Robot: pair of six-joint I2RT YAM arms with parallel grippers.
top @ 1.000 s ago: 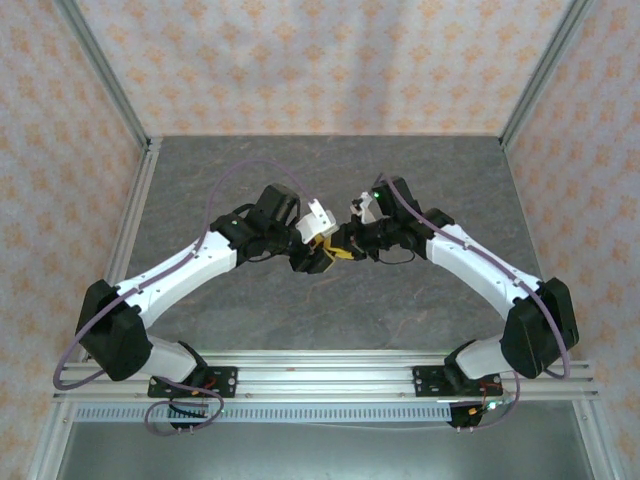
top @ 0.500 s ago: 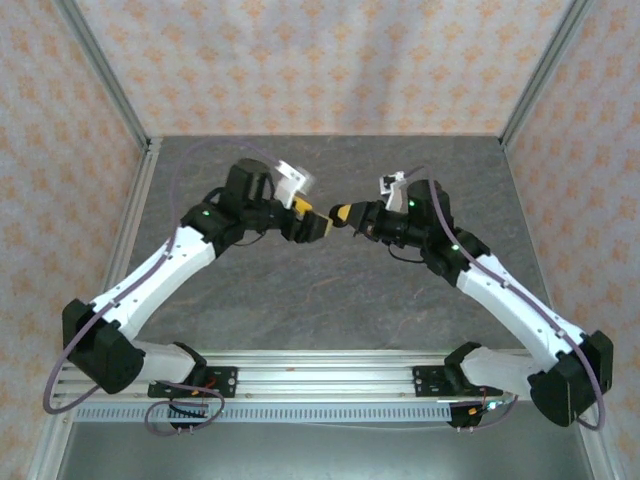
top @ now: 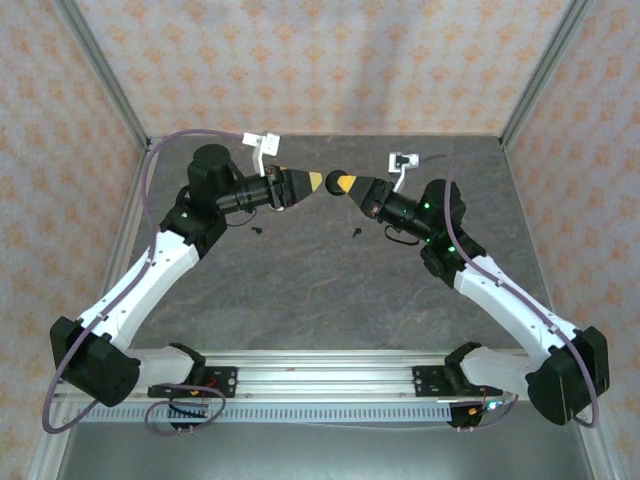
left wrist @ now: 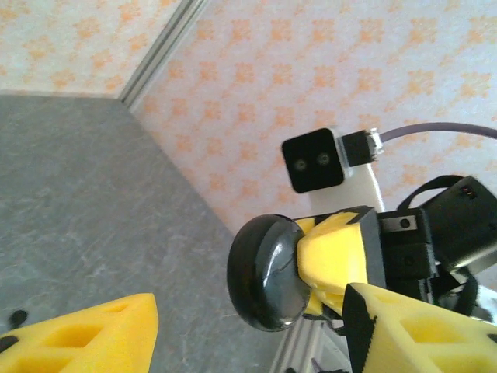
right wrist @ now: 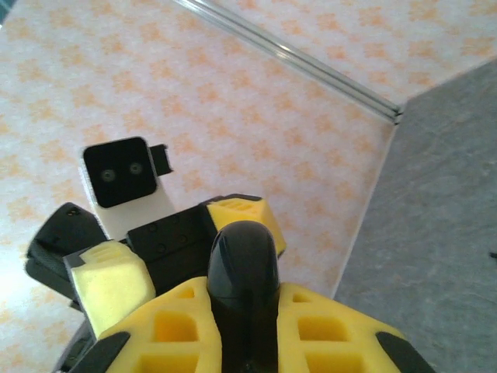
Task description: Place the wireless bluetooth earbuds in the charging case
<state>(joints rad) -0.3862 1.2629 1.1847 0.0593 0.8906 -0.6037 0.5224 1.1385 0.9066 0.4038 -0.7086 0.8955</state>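
A glossy black charging case (left wrist: 262, 273) hangs in the air, its lid looking closed, and my right gripper (right wrist: 242, 294) is shut on it. In the top view the case (top: 333, 181) sits between the two gripper tips over the back of the table. My left gripper (top: 312, 181) faces it from the left, open, its yellow fingers (left wrist: 85, 338) standing on either side of the case without touching it. Two tiny black earbuds lie on the grey table below, one (top: 258, 230) under the left arm and one (top: 357, 233) under the right arm.
The grey table (top: 320, 290) is boxed in by patterned walls with metal posts (top: 108, 88) at the back corners. Both arms reach up and inward from the rail (top: 320, 375) at the near edge. The left wrist's camera block (right wrist: 120, 172) shows behind the case.
Both arms have risen from low over the table's middle and swung toward the back. The right gripper kept the case; the left gripper's jaws stayed apart.
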